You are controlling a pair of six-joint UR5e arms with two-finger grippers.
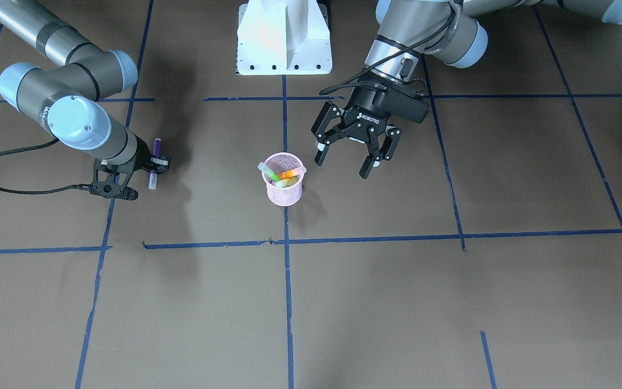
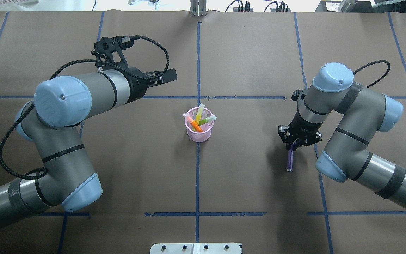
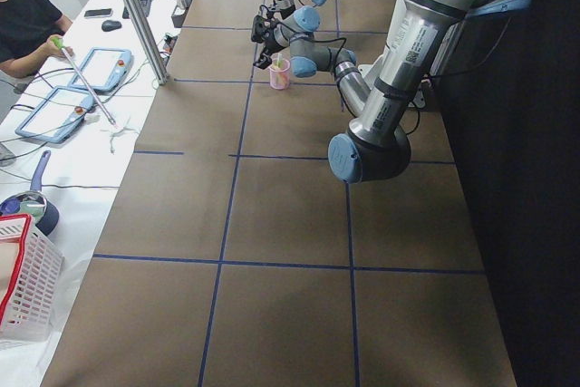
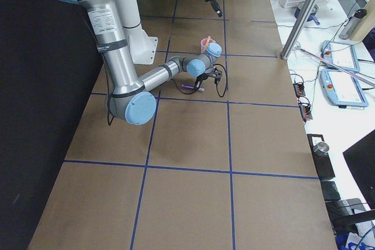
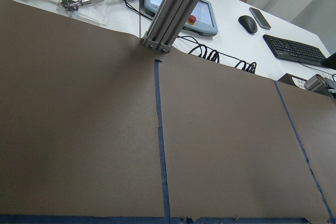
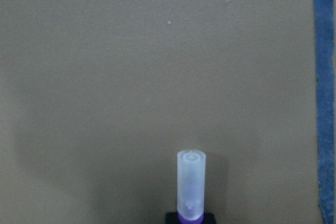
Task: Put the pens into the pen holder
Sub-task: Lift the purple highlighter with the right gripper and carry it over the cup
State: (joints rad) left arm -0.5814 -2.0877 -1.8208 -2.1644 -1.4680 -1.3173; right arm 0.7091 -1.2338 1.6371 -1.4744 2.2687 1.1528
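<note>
Nearer the right edge than the centre, the right arm's [image 2: 333, 106] jaws are gripping the purple pen [image 2: 290, 160] at its middle, pale cap pointing toward the far edge. At the centre of the surface [image 2: 245, 183], the pen holder [image 2: 198, 134] is standing upright, holding an orange pen [image 2: 194, 125], a yellow pen [image 2: 199, 113] and a green pen [image 2: 206, 121]. Beyond it, toward the far left corner, the left arm's [image 2: 83, 93] jaws are hanging wide open.
</note>
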